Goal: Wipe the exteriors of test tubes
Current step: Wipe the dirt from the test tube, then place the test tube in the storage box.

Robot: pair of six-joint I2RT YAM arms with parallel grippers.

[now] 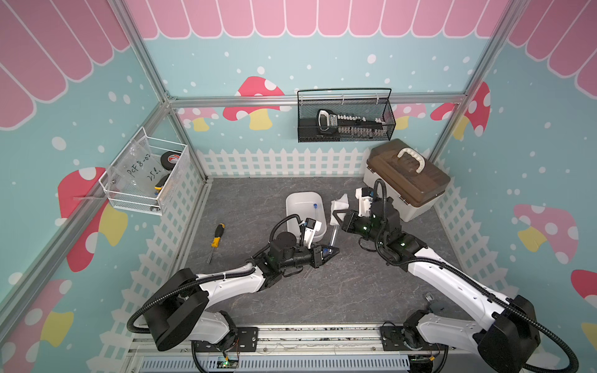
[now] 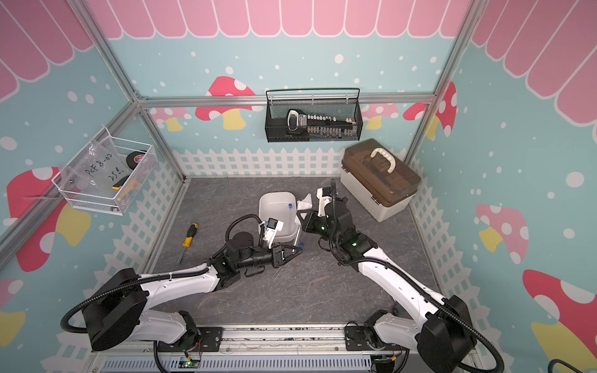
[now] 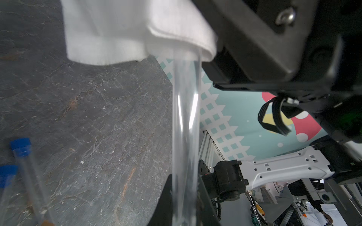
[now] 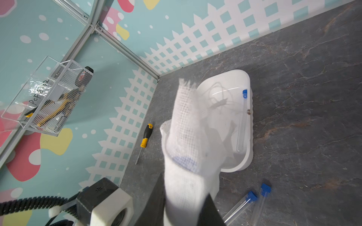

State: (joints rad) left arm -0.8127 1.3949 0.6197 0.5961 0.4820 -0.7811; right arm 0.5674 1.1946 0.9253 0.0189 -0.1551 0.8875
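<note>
- Here's the held test tube point(image 3: 186, 127), clear and lifted above the counter point(image 1: 355, 284), near the middle, just beside the white tub point(image 1: 298, 202).
- The left gripper point(image 1: 332, 251) has it, jaws clenched around the glass.
- The tube's far end runs up under a white cloth point(image 3: 117, 29); how far in it goes, can't tell.
- The right gripper point(image 1: 337, 215) carries that cloth, jaws pinched on it, with the loose mesh end sticking out past the tips.
- Down on the counter, a first loose test tube point(image 4: 238, 207) and a second loose test tube point(image 4: 259, 207) lie side by side, blue caps on, close to the left gripper.
- Another one, the tubbed test tube point(image 4: 242, 121), lies inside the tub along one wall, blue cap toward the back.
- Out to the left there's a yellow-and-black screwdriver point(image 1: 217, 237), flat on the counter, well apart from the tub.
- In the back right corner sits a brown-lidded toolbox point(image 1: 407, 181), lid down.
</note>
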